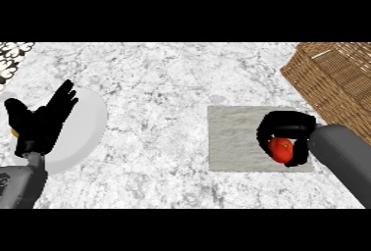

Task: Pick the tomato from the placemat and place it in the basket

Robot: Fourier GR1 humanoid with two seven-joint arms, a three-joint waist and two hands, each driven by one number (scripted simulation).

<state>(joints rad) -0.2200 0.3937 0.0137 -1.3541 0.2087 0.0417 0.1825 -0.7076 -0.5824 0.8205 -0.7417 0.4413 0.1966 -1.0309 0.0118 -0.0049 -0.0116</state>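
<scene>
Nearest us, at 5 o'clock, the right forearm [344,159] comes in from the lower right edge, angled up and left toward the placemat [235,139]. Its right hand [290,128] arches over the mat's right side, fingers and thumb curled round the tomato [281,149], which shows red inside the curl; we cannot tell whether it touches the mat. At 8 o'clock we note the left hand [38,122] near the left edge, fingers up and spread, lying across a white plate [83,132] on the marble counter [159,88]. Farther out, at 2 o'clock, the basket [333,81] sits just beside the mat's upper right corner. At 10 o'clock, a patterned white object [13,61] is cut by the edge.
</scene>
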